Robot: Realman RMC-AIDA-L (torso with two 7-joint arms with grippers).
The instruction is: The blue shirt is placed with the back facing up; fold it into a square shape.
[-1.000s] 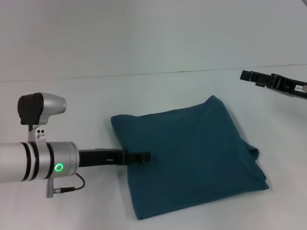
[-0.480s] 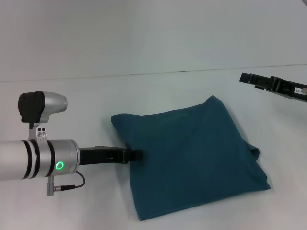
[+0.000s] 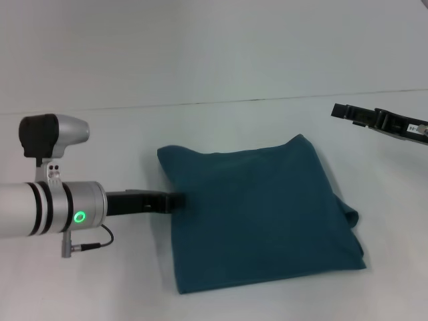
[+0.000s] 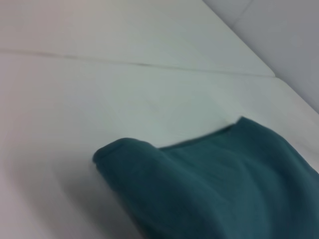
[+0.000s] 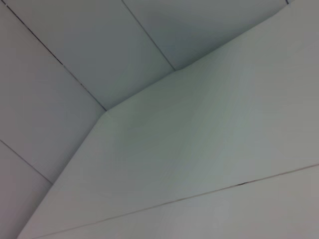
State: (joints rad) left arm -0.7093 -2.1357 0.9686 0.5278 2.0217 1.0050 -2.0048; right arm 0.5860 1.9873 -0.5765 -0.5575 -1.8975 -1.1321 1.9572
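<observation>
The blue shirt (image 3: 257, 214) lies on the white table, folded into a rough square with its plain side up. A small bunch of cloth sticks out at its right edge. My left gripper (image 3: 178, 200) reaches in low from the left, and its tip meets the middle of the shirt's left edge. The left wrist view shows a rounded folded corner of the blue shirt (image 4: 214, 189) close up. My right gripper (image 3: 342, 112) hangs above the table at the far right, apart from the cloth.
The white table (image 3: 221, 127) ends at a pale wall behind, with a thin seam line running across. The right wrist view shows only the table top (image 5: 209, 149) and wall panels.
My left gripper has drawn back to the left, from over the shirt to its left edge. The shirt's near left corner has shifted left and away from me. The right gripper barely moved.
</observation>
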